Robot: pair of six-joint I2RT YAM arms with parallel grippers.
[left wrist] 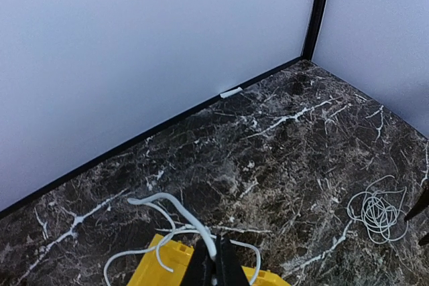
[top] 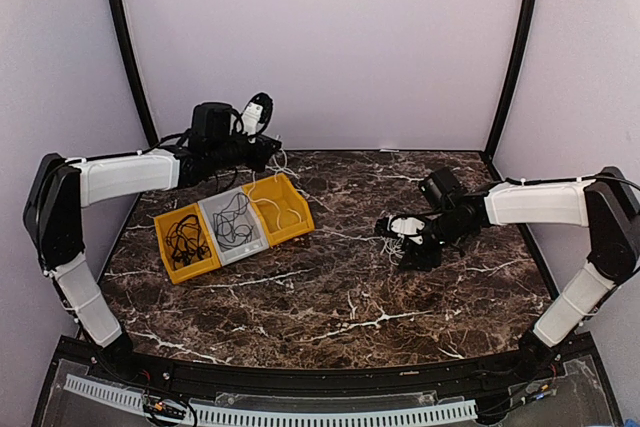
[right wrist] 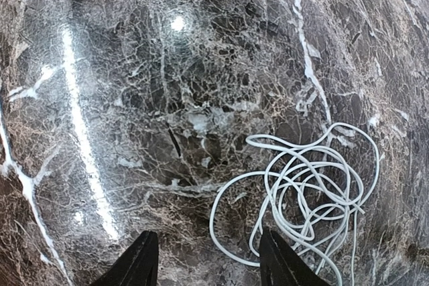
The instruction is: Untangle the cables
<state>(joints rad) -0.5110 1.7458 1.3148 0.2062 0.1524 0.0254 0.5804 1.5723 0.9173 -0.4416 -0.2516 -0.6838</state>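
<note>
Dark brown marble desk [right wrist: 167,98], white-veined, bright light reflections on it. White cable [right wrist: 305,195]: loose tangled loops lying flat, lower right. Right claw [right wrist: 206,236]: two black fingers [right wrist: 137,262] spread apart, nothing held, cable just beside the right-hand one.

My table [top: 330,287] is dark brown marble, veined all over in white. On it the grey bin [top: 240,253] has a yellow bin at each side. The left yellow bin [top: 195,272] carries black cables [top: 183,237], the grey bin itself a dark cable [top: 232,222], and the right yellow bin [top: 290,232] a white cable [left wrist: 191,222]. Well to the right of the grey bin is a white tangle [right wrist: 315,185] against the marble. My left gripper [left wrist: 216,252] and my right gripper [right wrist: 211,259] are black. My left arm [top: 125,175] and right arm [top: 535,204] are white-sleeved with black joints. The walls [top: 330,47] are pale lilac, the frame posts [top: 125,47] black.
</note>
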